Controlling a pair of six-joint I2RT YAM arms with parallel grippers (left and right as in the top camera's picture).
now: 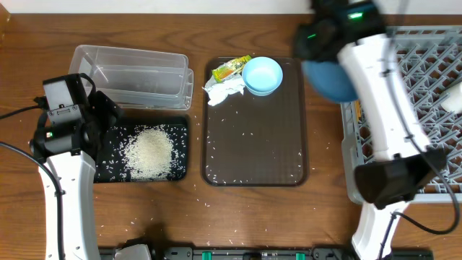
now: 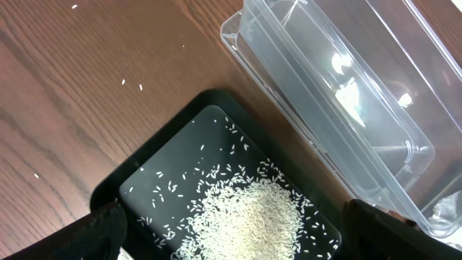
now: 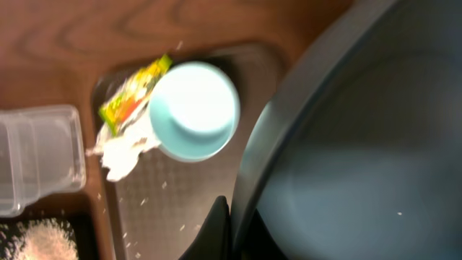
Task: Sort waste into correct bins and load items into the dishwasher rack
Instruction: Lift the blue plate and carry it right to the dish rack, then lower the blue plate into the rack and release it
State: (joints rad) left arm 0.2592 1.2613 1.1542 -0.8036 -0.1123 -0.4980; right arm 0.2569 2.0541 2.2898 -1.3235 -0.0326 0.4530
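Currently holding the large dark blue plate [image 1: 328, 83] in the right gripper [image 3: 229, 225], clamped on the plate's rim, at 2 o'clock of the brown serving tray [image 1: 253, 144], between that tray and the grey dishwasher rack [image 1: 426, 68] lying at its 3 o'clock. Poised with the left gripper [image 2: 242, 242] over the 9 o'clock edge of the shallow black tray [image 1: 184, 144], fingers spread wide and grasping nothing. Showing a heap of white rice [image 1: 150, 150] in the middle of the black tray, with stray grains around it, more across the brown tray's floor and a few on the wooden table [image 1: 216, 217]. Finding the small light blue bowl [image 1: 263, 75] upright at the brown tray's 12 o'clock end, with the crumpled white napkin [image 1: 224, 90] touching it at its 8 o'clock and the yellow-green wrapper [image 1: 231, 68] just beside it at its 10 o'clock. Seeing the clear plastic tub [image 1: 130, 76], two nested, just beside the black tray at its 12 o'clock
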